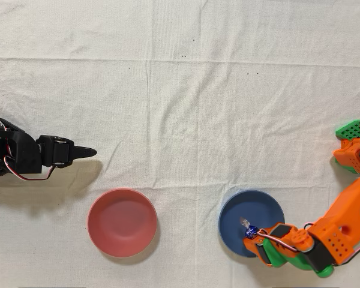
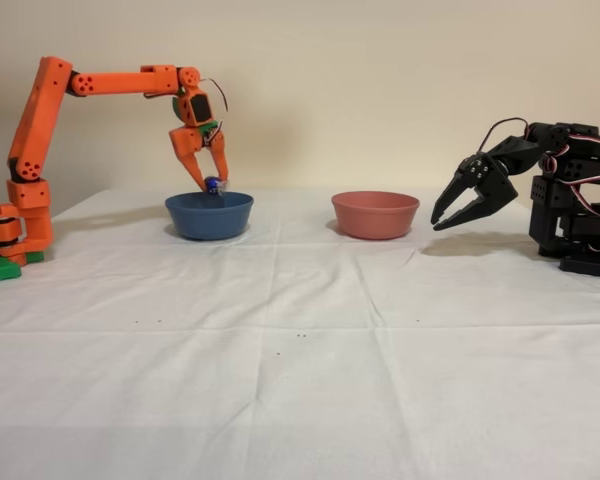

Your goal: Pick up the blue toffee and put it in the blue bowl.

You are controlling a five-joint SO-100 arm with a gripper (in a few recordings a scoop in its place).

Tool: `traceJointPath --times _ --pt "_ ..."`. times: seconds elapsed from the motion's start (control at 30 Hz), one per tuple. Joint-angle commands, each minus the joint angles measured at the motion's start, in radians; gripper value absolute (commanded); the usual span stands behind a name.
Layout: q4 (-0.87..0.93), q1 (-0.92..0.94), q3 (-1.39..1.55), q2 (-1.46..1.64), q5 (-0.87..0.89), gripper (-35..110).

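White cloth [image 2: 300,390] covers the table and fills the near part of the fixed view, creased in faint lines and marked by a few small dark specks. Farther back on it stand two shallow round bowls, well apart from each other. In the fixed view the blue bowl [image 2: 209,216] sits at the left and a pinkish-red bowl [image 2: 375,214] at the right; seen from overhead the order is reversed, with the blue bowl [image 1: 261,207] at the right and the pinkish-red bowl [image 1: 122,222] at the left.

From its base at the far left of the fixed view, the orange arm [image 2: 40,120] rises and reaches across, and its gripper [image 2: 211,182] points down over the blue bowl. The two fingers are closed to a narrow gap around the blue toffee [image 2: 211,184], which is pinched at their tips just above the bowl's rim and clear of its floor. In the overhead view the gripper [image 1: 249,233] comes in from the lower right, and the blue toffee [image 1: 249,230] shows at its tip over the lower part of the bowl, a clear twisted wrapper end sticking out toward the bowl's middle.

An idle black arm [image 2: 560,195] stands at the right of the fixed view, near the pinkish-red bowl but not touching it.
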Motion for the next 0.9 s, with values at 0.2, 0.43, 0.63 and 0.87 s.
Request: traceJointPath --times 0.2,0.43,0.63,0.87 --pt "0.026 -0.021 -0.084 0.021 0.037 43" --pt "0.058 -0.002 -0.058 0.051 0.101 78" --pt "0.058 0.031 -0.006 0.103 0.066 80" --pt "0.029 0.069 0.114 0.222 0.031 75"
